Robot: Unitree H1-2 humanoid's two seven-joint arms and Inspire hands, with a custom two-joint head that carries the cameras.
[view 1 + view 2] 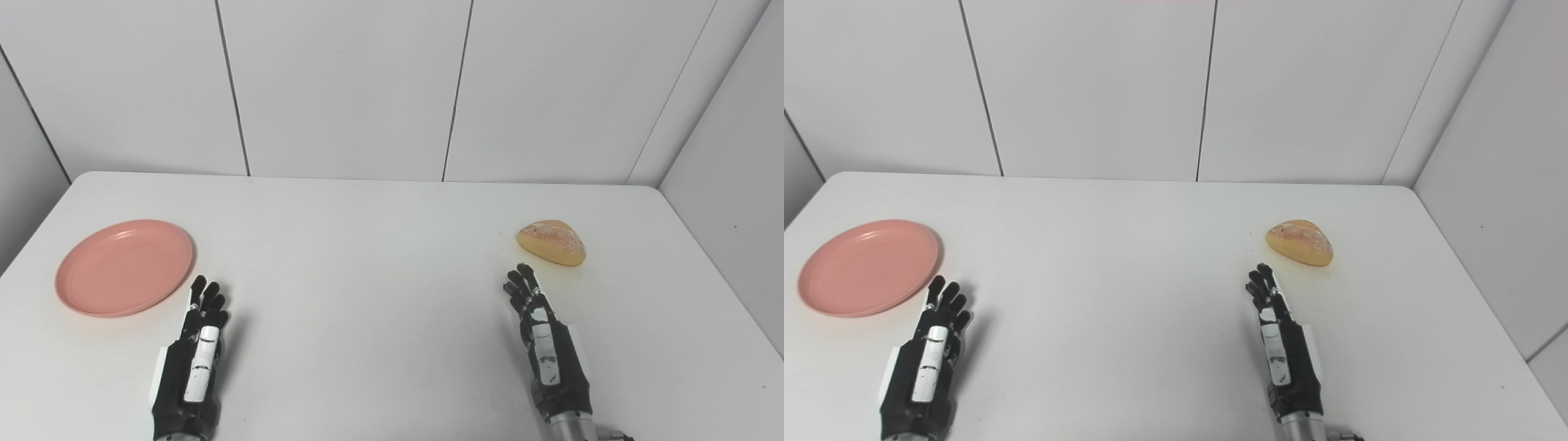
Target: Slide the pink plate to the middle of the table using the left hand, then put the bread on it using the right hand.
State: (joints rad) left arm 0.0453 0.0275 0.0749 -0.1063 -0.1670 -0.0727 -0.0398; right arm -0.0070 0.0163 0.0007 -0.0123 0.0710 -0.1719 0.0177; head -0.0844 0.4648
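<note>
The pink plate [124, 266] lies flat and empty near the table's left edge. A golden bread roll [551, 242] rests on the table at the right. My left hand [195, 355] is low over the table just right of the plate's near rim, open, fingers stretched forward, apart from the plate. My right hand [542, 334] is open too, edge-on with its fingers pointing toward the bread, a short gap short of it and slightly to its left. Neither hand holds anything.
The white table [367, 257] has rounded far corners and stands against white panelled walls at the back and right. Only the plate and the bread lie on it.
</note>
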